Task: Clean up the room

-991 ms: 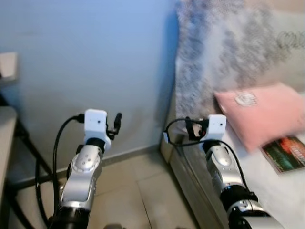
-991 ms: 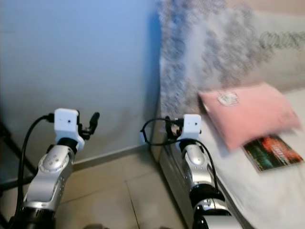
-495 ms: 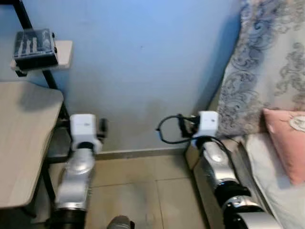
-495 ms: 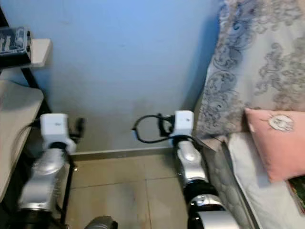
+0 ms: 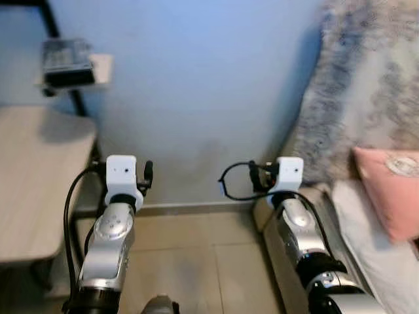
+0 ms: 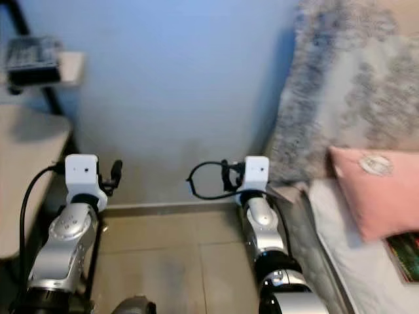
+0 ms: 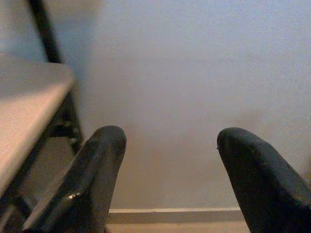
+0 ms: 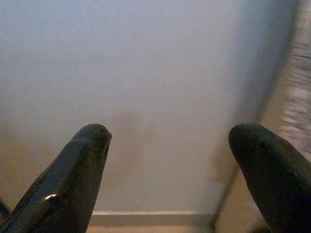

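- Drawing slightly back since a moment ago, the head camera shows more table [image 5: 39, 176] and pink pillow [image 5: 391, 190].
- Left claw [image 7: 167, 179] spread, empty, facing the blue wall [image 5: 203, 85].
- Right claw [image 8: 170, 179] spread too, beside the bed [image 6: 340, 229].

Pink pillow [image 5: 393, 196] cut off; shelf object [image 5: 65, 62] perhaps too blurred.
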Available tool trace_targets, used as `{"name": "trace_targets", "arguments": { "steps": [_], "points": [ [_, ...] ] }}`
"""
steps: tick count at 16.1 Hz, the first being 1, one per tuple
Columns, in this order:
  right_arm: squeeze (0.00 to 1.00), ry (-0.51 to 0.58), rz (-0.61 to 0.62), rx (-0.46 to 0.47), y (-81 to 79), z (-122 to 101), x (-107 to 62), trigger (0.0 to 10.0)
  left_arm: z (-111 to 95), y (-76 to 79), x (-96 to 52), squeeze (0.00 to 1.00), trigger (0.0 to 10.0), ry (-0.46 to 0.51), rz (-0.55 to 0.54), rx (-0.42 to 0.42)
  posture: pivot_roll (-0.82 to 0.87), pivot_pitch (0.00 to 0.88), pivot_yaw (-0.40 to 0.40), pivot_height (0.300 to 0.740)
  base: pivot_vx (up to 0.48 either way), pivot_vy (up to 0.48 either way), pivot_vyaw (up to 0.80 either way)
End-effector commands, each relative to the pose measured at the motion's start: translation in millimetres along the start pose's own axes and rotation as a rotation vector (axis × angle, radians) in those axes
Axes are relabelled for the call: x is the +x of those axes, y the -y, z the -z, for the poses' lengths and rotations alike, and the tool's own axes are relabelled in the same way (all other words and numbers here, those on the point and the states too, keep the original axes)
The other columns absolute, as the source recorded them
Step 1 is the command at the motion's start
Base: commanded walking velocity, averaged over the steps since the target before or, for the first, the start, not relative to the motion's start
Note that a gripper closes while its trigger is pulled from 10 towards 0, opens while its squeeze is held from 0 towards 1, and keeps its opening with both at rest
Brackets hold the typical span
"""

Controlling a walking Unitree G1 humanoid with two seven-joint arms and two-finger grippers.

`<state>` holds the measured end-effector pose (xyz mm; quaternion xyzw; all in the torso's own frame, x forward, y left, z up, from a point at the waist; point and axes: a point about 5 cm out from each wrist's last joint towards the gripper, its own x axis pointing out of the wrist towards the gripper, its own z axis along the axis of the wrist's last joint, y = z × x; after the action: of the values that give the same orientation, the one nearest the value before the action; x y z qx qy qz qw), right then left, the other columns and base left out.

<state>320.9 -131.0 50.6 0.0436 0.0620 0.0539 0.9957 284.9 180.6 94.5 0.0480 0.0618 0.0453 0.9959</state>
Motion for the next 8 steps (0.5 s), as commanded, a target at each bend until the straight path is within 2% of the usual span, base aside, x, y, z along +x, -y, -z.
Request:
{"name": "trace_targets", "arguments": {
  "steps": [1,4,6,8],
  "points": [
    [0.00,0.013,0.009,-0.001,1.9,-3.1,1.2,10.0,-0.3,3.5,-2.3,0.00,10.0,0.007,0.019,0.026,0.15,0.000,-0.072,0.714,0.000,0.000,0.58],
    [0.00,-0.007,0.017,0.002,3.9,0.1,0.5,10.0,1.4,3.0,-1.7,0.00,10.0,-0.001,0.025,0.045,0.15,0.000,-0.068,0.714,0.000,0.000,0.61],
    [0.00,-0.044,0.052,0.023,6.7,5.3,-0.1,10.0,2.6,4.2,4.6,0.00,10.0,-0.014,0.060,0.058,0.14,0.000,-0.059,0.714,0.000,0.000,0.00],
    [0.00,-0.102,0.108,0.091,12.2,15.0,-2.3,10.0,19.4,3.0,18.8,0.00,10.0,-0.079,0.095,0.060,0.14,0.000,-0.053,0.714,0.000,0.000,0.00]
  ]
}}
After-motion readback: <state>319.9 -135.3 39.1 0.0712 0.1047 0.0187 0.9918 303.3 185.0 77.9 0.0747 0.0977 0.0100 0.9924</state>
